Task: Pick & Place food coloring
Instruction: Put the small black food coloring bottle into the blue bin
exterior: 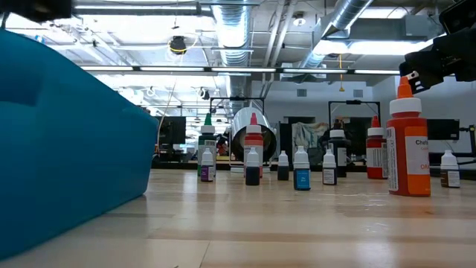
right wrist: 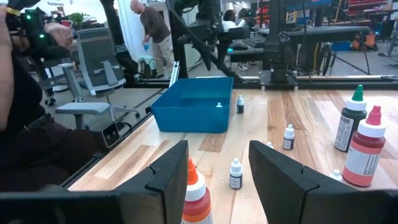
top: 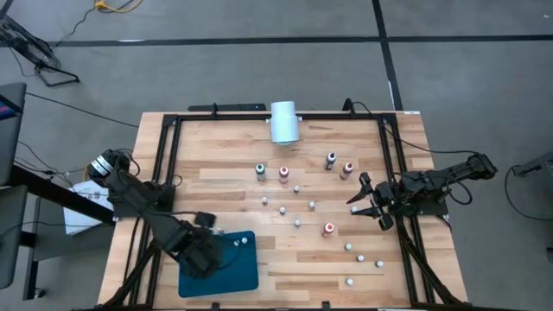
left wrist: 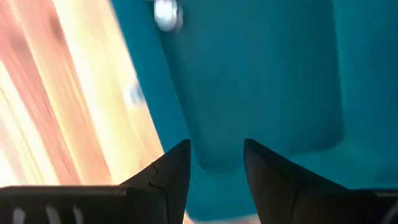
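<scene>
Grey floor with dark lines around a wooden desk (top: 302,259) seen from above. At the desk's 7 o'clock corner, a teal tray (top: 226,275) with two bottles in it (top: 242,242). Left tool (top: 200,256) over the tray's 9 o'clock edge, holding nothing visible. Across the middle and toward 4 o'clock, loose bottles (top: 297,223), small white-capped ones plus larger ones such as an orange-red bottle (top: 328,229). White cylinder (top: 283,122) at 12 o'clock. Right tool (top: 365,197) at 3 o'clock, spread, empty, near the orange-red bottle.

From desk level: industrial ceiling with ducts and lights behind. Tray wall (exterior: 67,134) filling the 9 o'clock side; row of bottles (exterior: 301,176) standing upright mid-desk; large orange bottle (exterior: 407,141) at 3 o'clock with part of the right arm above it.

Left wrist: tray floor (left wrist: 261,74) straight ahead, white cap (left wrist: 166,14) of a delivered bottle beyond, fingers (left wrist: 169,171) apart with nothing between them.

Right wrist: workshop with a seated person and another standing behind. Fingers (right wrist: 171,171) spread; orange-tipped bottle (right wrist: 194,199) just inside the near finger, small bottle (right wrist: 236,173) ahead, tray (right wrist: 193,112) far off.

Likely step: next pick. Best done by centring the gap on one cap, descending plumb, closing gently, avoiding neighbours that would tip.
</scene>
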`<action>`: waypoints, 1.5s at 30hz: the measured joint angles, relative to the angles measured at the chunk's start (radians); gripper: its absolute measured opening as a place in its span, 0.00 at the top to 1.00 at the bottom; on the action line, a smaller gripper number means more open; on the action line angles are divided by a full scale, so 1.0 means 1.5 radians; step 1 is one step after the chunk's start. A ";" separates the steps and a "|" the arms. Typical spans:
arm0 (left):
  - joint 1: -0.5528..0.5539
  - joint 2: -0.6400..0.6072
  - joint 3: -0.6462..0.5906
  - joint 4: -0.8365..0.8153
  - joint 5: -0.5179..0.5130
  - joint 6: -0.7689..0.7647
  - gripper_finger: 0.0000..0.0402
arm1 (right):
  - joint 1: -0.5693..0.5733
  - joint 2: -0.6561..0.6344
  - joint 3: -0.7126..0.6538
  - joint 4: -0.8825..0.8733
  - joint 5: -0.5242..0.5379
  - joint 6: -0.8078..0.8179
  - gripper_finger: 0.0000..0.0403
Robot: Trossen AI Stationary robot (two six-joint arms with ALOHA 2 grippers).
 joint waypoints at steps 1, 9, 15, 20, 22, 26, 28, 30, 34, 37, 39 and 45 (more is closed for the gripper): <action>-0.011 -0.002 0.000 -0.020 0.015 -0.051 0.65 | 0.000 0.000 0.000 0.000 0.000 0.000 0.61; -0.088 -0.004 0.000 -0.184 0.132 -0.318 0.65 | 0.000 0.000 0.000 0.000 0.000 0.000 0.61; -0.112 -0.004 -0.009 -0.197 0.142 -0.383 0.65 | 0.000 0.000 0.000 0.000 0.000 0.000 0.61; -0.128 -0.005 -0.076 -0.129 0.168 -0.394 0.65 | 0.000 0.000 0.000 0.000 0.000 0.000 0.61; -0.136 -0.010 -0.107 -0.082 0.184 -0.393 0.65 | 0.000 0.000 0.000 0.000 0.000 0.000 0.61; -0.143 -0.034 -0.152 -0.020 0.178 -0.395 0.65 | 0.000 0.000 0.000 0.000 0.000 0.000 0.61; -0.143 -0.044 -0.169 -0.004 0.175 -0.394 0.65 | 0.000 0.000 0.000 0.000 0.000 0.000 0.61; -0.143 -0.055 -0.189 0.017 0.171 -0.392 0.65 | 0.000 0.000 0.000 0.000 0.000 0.000 0.61; -0.143 -0.073 -0.241 0.087 0.166 -0.380 0.65 | 0.000 0.000 0.000 0.000 0.000 0.000 0.61; -0.143 -0.080 -0.280 0.146 0.163 -0.377 0.65 | 0.000 0.000 0.000 0.000 0.000 0.000 0.61; -0.141 -0.080 -0.298 0.178 0.162 -0.365 0.65 | 0.000 0.000 0.000 0.000 0.000 0.000 0.61; -0.128 -0.080 -0.312 0.228 0.104 -0.315 0.65 | 0.000 0.000 0.000 0.000 0.000 0.000 0.61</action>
